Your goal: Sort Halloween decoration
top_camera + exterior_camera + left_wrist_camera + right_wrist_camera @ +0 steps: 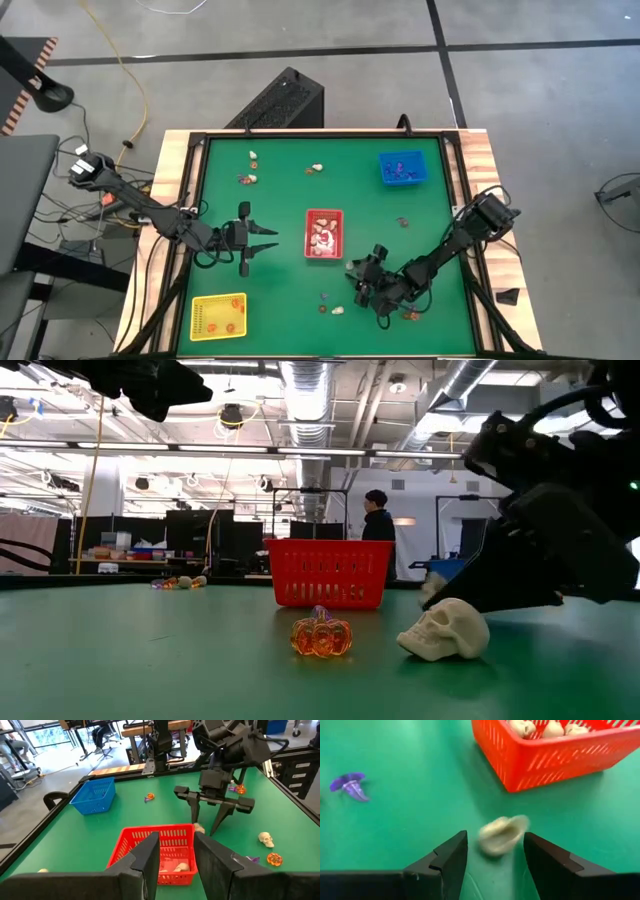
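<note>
Green tabletop (280, 215): right gripper (495, 854) open around a cream trinket (502, 835) beside red tray (555, 755); light, rigid, likely slippery—pinch its middle.

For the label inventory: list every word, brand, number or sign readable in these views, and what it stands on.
None can be read.
Red tray, blue tray, yellow tray: no lettering shows.
Cream skull and orange pumpkin: no marks.
Both arms and the green table: no readable text.
Room behind the table in the low view: any signs are too small to read.
</note>
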Robot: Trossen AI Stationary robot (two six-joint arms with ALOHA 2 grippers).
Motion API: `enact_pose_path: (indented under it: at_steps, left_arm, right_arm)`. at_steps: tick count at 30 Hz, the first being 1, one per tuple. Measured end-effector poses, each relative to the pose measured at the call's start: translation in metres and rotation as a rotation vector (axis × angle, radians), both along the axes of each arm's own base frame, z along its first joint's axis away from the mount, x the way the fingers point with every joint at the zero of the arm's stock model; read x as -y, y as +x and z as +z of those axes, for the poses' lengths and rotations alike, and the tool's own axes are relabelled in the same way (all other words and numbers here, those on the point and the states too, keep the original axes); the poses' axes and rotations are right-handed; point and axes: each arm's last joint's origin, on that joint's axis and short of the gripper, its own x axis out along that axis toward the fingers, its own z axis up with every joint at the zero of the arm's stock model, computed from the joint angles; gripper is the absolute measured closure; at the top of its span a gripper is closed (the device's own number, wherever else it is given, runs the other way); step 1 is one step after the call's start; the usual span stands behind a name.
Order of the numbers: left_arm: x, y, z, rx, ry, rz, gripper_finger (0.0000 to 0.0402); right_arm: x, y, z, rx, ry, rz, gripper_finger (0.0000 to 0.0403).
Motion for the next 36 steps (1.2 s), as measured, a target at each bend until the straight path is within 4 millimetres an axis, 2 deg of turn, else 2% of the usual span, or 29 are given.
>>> enact_pose_path:
  at_steps: [13,23,36]
  left_arm:
    - [0.0,0.0,0.0,0.0,0.001,0.0,0.0292]
    - [0.0,0.0,0.0,-0.001,0.002,0.0,0.0292]
    - [0.0,0.0,0.0,-0.002,0.011,-0.002,0.0292]
  right_arm:
    - [0.007,0.007,0.0,-0.005,0.055,-0.01,0.018]
    - [0.009,0.015,0.006,0.063,0.11,-0.019,0.018]
    - [0.032,0.028,0.005,0.016,0.078,-0.012,0.018]
